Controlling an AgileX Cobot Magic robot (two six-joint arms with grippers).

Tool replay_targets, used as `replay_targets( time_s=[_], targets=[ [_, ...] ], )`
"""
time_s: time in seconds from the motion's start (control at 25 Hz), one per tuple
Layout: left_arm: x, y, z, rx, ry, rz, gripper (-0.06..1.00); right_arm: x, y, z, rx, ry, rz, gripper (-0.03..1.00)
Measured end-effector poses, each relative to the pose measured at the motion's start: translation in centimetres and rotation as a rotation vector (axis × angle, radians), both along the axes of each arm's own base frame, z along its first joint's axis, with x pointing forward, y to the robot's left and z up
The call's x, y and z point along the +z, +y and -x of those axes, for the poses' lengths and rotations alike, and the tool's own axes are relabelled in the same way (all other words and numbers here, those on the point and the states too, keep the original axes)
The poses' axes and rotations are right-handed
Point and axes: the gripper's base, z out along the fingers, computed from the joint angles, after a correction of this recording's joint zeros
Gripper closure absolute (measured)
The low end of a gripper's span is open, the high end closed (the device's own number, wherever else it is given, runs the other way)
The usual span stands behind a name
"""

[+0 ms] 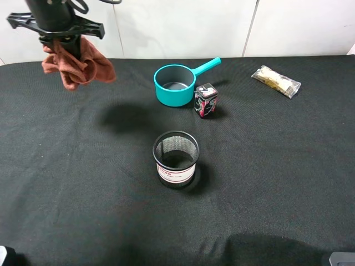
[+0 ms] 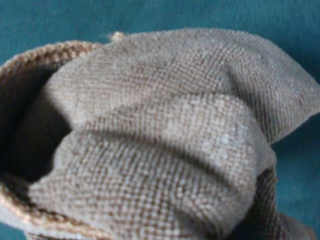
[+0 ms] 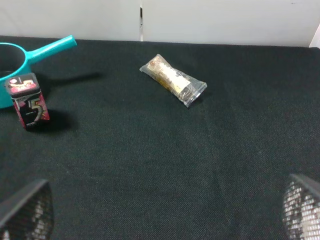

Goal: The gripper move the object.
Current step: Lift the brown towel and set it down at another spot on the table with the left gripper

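the left gripper (image 1: 67, 45) hangs above the black table's (image 1: 266, 166) far left corner, clamped on a bunched rust-brown towel (image 1: 77, 65) that hides its fingertips and fills its wrist view. the right gripper (image 3: 160, 217), mostly cut off, is spread wide and holds nothing.

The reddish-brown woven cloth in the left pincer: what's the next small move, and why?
Probably carry it a little rightward without lowering. The left pincer holds the reddish-brown woven cloth bunched and clear of the black table, well left of the teal saucepan and black mesh cup.
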Motion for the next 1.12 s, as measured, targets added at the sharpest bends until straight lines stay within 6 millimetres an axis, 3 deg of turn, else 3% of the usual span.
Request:
replay_targets(
  time_s=[0.28, 0.52, 1.12],
  targets=[
    [-2.8, -1.6, -3.6, -0.016, 0.028, -0.01, 0.8, 0.0, 0.0, 0.0, 0.0, 0.0, 0.0, 0.27],
    [-4.9, -2.8, -5.5, -0.028, 0.039, -0.014, 0.8, 0.0, 0.0, 0.0, 0.0, 0.0, 0.0, 0.27],
    [-10.3, -5.0, -7.0, -0.056, 0.084, -0.028, 0.8, 0.0, 0.0, 0.0, 0.0, 0.0, 0.0, 0.27]
  ],
)
